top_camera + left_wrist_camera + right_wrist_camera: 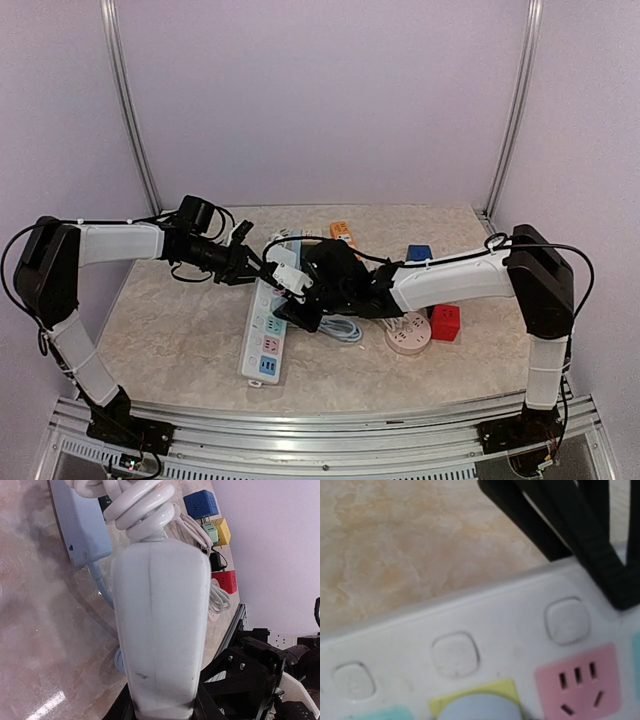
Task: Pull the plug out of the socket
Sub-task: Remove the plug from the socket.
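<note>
We judge the pull itself to be the step in hand. The left end effector (268, 268) is clenched on the white power strip, which fills the left wrist view with its coiled cord (140, 505) bunched at the far end. From above, the plug sits over the upper half of the long white power strip (262, 345), near the middle of the surface (180, 330), and the strip runs off toward 6 o'clock. The right end effector (300, 312) comes in from 3 o'clock. Its black fingers (615, 580) are at the strip's top face beside a pink outlet (577, 680), but we cannot tell whether they are parted or closed. Whether the prongs are clear of the socket is hidden from us. As we read it, the next move calls for a straight draw away from the strip's face, with the left arm holding on so the strip does not lift along.
</note>
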Controlling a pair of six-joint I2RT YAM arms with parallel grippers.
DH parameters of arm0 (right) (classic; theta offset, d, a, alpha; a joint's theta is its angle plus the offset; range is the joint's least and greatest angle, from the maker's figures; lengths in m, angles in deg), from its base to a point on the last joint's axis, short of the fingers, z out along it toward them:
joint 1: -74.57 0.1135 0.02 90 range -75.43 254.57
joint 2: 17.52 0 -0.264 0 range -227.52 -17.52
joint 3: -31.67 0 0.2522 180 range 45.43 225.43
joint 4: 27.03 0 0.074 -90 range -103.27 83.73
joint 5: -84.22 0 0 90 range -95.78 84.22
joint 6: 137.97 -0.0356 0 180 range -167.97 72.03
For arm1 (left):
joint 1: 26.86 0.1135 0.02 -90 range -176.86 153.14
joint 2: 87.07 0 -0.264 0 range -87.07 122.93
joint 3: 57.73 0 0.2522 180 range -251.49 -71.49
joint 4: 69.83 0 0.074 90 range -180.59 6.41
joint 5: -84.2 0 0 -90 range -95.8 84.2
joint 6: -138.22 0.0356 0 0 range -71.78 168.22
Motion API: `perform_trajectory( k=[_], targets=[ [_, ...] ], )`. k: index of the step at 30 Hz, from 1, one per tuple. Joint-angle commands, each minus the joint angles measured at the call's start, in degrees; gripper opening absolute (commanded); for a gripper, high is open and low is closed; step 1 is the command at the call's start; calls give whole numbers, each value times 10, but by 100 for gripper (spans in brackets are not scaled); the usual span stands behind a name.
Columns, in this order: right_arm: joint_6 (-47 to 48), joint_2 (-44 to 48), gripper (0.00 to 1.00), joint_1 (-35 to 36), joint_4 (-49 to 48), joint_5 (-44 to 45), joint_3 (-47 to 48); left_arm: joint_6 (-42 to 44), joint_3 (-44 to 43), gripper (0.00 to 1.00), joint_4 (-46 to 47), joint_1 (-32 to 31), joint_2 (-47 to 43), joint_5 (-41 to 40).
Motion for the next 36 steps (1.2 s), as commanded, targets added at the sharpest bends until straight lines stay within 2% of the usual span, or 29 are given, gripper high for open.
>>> perform_trajectory(
  k=[1, 10, 17, 23, 31, 36],
  targets=[
    [7, 28, 0, 23, -3, 73, -14, 5, -13, 0, 5, 11, -5, 5],
    [5, 16, 0, 43, 14, 159, 1, 5, -12, 0, 2, 18, -9, -5],
    [-9, 18, 0, 43, 15, 171, 3, 6, -12, 0, 1, 19, -11, -4],
    [-23, 29, 0, 32, 11, 132, 2, 6, -13, 0, 2, 19, -10, 1],
    [-65, 47, 0, -8, -15, 9, -17, 6, -13, 0, 7, 18, -10, 14],
    [-89, 42, 0, -28, -16, -36, -15, 9, -14, 0, 10, 13, -9, 25]
  ],
)
